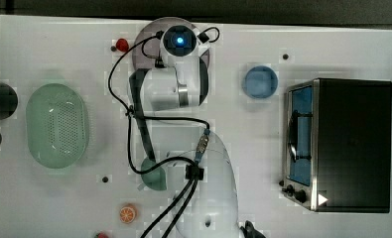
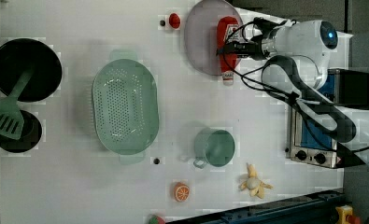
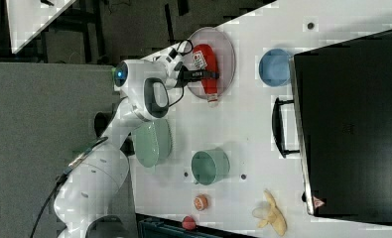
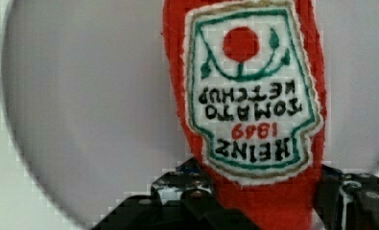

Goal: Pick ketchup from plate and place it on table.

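The ketchup [image 2: 227, 32], a soft red bottle with a white label, lies flat on the pale lilac plate [image 2: 201, 42] at the table's [image 2: 79, 186] edge. Its white cap pokes over the plate's rim. My gripper [image 2: 229, 46] straddles the bottle across its middle, low over the plate. In the wrist view the ketchup [image 4: 249, 96] fills the gap of the gripper [image 4: 264, 201], a dark finger pressed against each side. In the right view the gripper [image 3: 203, 74] crosses the ketchup [image 3: 206, 59] on the plate [image 3: 226, 49]. In the top view my wrist covers the bottle and most of the plate [image 1: 144, 44].
A small red ball [image 2: 174, 20] sits beside the plate. A green perforated basket [image 2: 124, 106], a green mug [image 2: 215, 147], an orange slice [image 2: 181, 192] and a banana [image 2: 254, 183] lie on the table. A blue bowl [image 1: 260, 82] and a toaster oven [image 1: 342, 144] stand on the top view's right.
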